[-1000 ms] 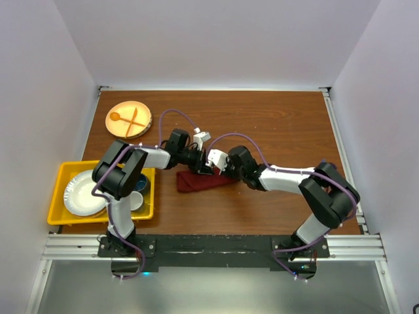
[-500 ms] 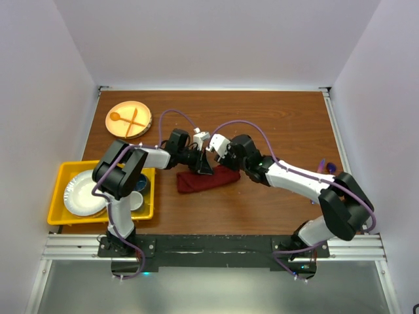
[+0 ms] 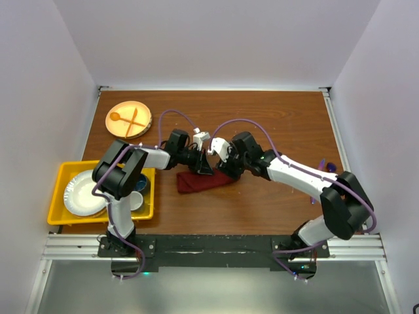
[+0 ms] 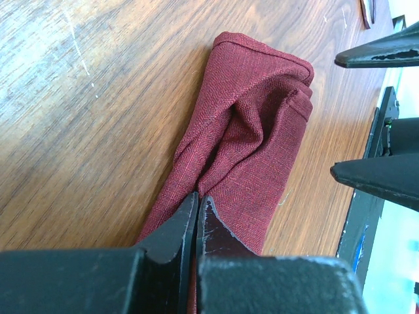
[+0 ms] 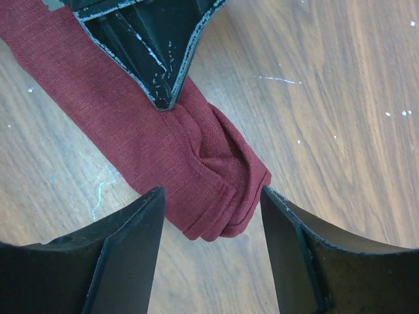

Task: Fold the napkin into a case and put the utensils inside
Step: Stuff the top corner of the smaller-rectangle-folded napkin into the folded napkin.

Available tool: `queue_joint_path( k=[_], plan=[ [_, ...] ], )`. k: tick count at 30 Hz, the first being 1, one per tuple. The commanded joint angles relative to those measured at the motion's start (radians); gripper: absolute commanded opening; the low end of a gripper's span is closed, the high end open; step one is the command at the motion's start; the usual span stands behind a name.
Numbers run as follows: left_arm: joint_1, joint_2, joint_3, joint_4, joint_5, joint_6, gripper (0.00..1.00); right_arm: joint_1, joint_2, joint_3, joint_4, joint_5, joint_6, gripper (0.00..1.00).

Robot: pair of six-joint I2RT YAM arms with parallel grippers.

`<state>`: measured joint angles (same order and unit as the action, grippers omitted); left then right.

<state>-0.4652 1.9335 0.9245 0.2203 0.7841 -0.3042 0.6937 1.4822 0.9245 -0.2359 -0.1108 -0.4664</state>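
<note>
Brown wood-grain surface [image 3: 281,124], boxed in by white walls, carries the napkin [image 3: 204,181] at its middle, folded into a narrow maroon case lying left to right. Your left end effector [image 4: 197,203] is pinched fully together on a ridge of cloth along the far edge of that packet. Your right end effector [image 5: 211,196] hangs above the rumpled right end with its fingers spread wide and nothing in them.

Watch three things. The left pinch seems to hold only the upper layers, so if you lift or tug there, the folds could slide apart and the case would open flat. The right end is bunched rather than crisp; if you close on it now you may clamp every layer together and shut the pocket the cutlery needs. The two end effectors sit just beside each other, so a careless sideways move could knock them together.

The utensils [image 3: 327,166] lie well apart near the right edge, partly hidden by your right arm; reaching for them leaves the case on one pinch alone
</note>
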Motion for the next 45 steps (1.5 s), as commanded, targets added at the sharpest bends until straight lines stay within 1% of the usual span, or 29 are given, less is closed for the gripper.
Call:
queue_joint_path(
  k=[1,10,12,14,15,17,18,20,21,24,25,30,37,40,45],
  plan=[
    [0.003,0.039,-0.030,-0.041,-0.066,0.024,0.00,-0.020,0.027,0.071,-0.054,-0.069,-0.053,0.64],
    [0.003,0.041,-0.018,-0.045,-0.062,0.024,0.00,-0.037,0.131,0.083,-0.003,-0.049,-0.132,0.62],
    [0.003,0.042,-0.018,-0.045,-0.062,0.024,0.00,-0.037,0.144,0.074,0.015,-0.046,-0.152,0.59],
    [0.003,0.042,-0.019,-0.045,-0.062,0.022,0.00,-0.036,0.147,0.066,0.047,-0.032,-0.175,0.53],
    [0.003,0.042,-0.019,-0.045,-0.062,0.022,0.00,-0.037,0.148,0.059,0.056,-0.024,-0.179,0.47],
    [0.003,0.042,-0.019,-0.044,-0.063,0.022,0.00,-0.036,0.151,0.054,0.084,0.009,-0.181,0.40],
    [0.003,0.042,-0.019,-0.045,-0.063,0.022,0.00,-0.037,0.153,0.050,0.092,0.017,-0.184,0.32],
    [0.003,0.041,-0.018,-0.045,-0.062,0.024,0.00,-0.036,0.158,0.042,0.110,0.039,-0.184,0.23],
    [0.003,0.033,-0.018,-0.044,-0.062,0.024,0.00,-0.037,0.158,0.037,0.113,0.043,-0.186,0.15],
    [0.003,0.001,-0.030,-0.023,-0.052,0.027,0.00,-0.036,0.165,0.030,0.113,0.051,-0.184,0.05],
    [0.003,-0.007,-0.035,-0.007,-0.040,0.017,0.00,-0.036,0.168,0.028,0.115,0.051,-0.184,0.00],
    [0.003,-0.079,-0.058,0.057,0.006,-0.022,0.00,-0.036,0.171,0.013,0.133,0.057,-0.175,0.00],
    [-0.001,-0.162,-0.065,0.128,0.058,-0.124,0.00,-0.037,0.176,0.011,0.147,0.063,-0.167,0.00],
    [-0.003,-0.174,-0.061,0.129,0.046,-0.130,0.00,-0.037,0.178,0.011,0.148,0.063,-0.167,0.00],
    [0.003,-0.128,-0.069,0.114,-0.020,-0.112,0.00,-0.036,0.178,0.017,0.144,0.069,-0.163,0.00]
  ],
)
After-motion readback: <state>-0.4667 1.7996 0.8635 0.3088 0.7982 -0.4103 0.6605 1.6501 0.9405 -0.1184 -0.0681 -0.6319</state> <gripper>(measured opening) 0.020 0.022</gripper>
